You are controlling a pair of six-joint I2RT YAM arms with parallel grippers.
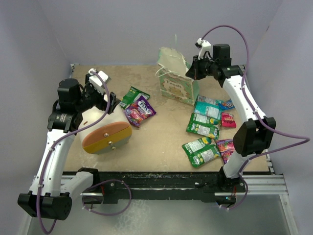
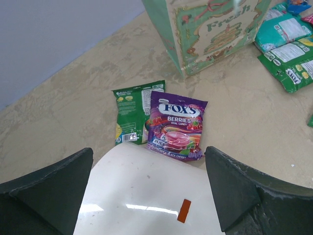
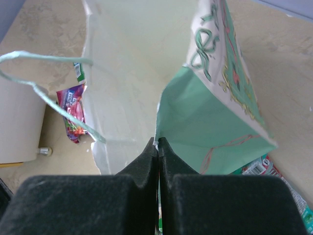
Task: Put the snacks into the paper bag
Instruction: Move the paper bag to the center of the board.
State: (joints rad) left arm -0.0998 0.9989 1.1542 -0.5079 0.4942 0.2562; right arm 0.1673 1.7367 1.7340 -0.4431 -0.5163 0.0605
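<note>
**Bag held by the rim, no snack picked yet**

Your right gripper (image 3: 157, 147) is pinched flat on the top rim of the paper bag (image 1: 178, 85), at the fold where the front meets the mint side panel. The bag stands at the back of the table (image 1: 161, 132), right of centre, with its mouth open upward. It's thin paper and will probably crease or tip if you pull sideways, so steady it and don't tug.

Your left gripper (image 2: 149, 156) is spread wide with nothing in it, hovering over the cream rounded box. That's not a snack, so leave it. Just ahead of the fingers lie a purple packet (image 2: 176, 125) and a green packet (image 2: 134, 110). The purple one overlaps the green one's edge, and both lie flat between the box and the bag. The other packets (image 1: 204, 128) are clustered on the right, in front of the bag and near the right arm.

Handling, my read:
- The packets look light, soft and glossy, so expect slip. The contents will likely shift.
- Lying flat, they're hard to get under. Go for the purple one first.
- Grip it on a sealed edge or on the side riding up over the green packet, not on the belly.
- Risks are dragging both packets at once or the film sliding out.
- Feed it into the bag edge first.
- Keep clear of the loop handle (image 3: 44, 88) by the opening.
</note>
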